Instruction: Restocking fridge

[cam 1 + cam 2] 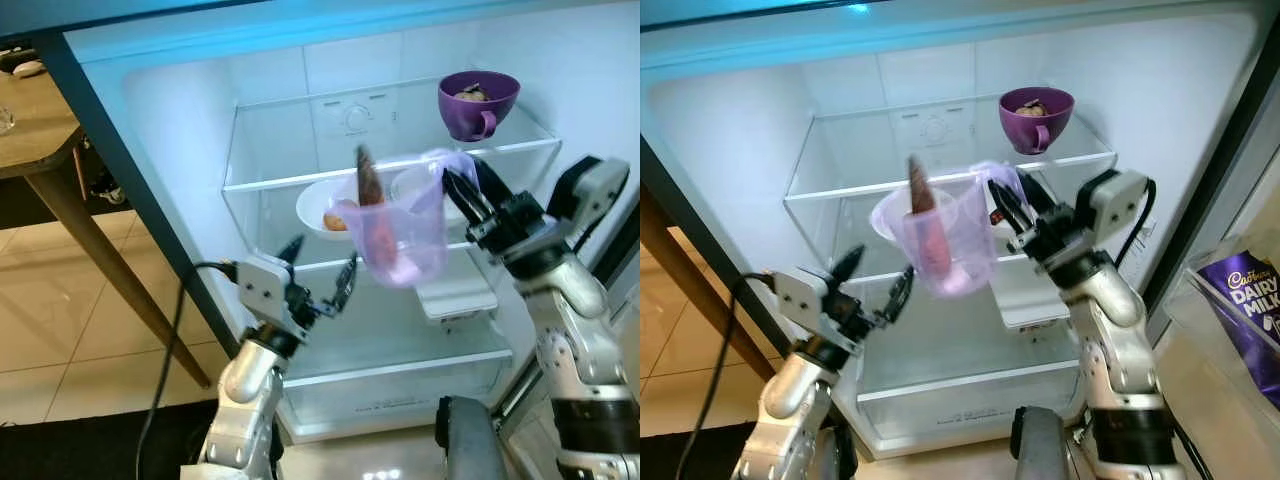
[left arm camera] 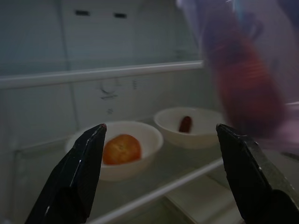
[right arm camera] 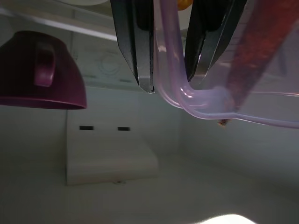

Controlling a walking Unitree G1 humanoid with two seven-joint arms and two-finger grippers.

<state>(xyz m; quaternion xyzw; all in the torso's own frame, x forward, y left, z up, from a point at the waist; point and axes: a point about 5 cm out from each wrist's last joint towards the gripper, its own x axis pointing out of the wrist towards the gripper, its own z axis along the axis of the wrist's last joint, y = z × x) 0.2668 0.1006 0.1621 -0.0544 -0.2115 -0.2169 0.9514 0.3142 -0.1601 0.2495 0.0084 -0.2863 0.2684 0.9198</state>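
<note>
Left eye view: open fridge (image 1: 200,130). At left, the left gripper (image 1: 320,280) hangs empty before the middle shelf, fingers spread wide. Behind it on that shelf stand two white bowls (image 2: 117,149), one holding an orange fruit (image 2: 121,148). At centre, a clear jug (image 1: 400,235) with a reddish carrot (image 1: 372,200) inside hangs in the air. At right, the right gripper (image 3: 168,70) pinches its handle between both fingers. A purple cup (image 1: 478,103) sits on the top shelf.
</note>
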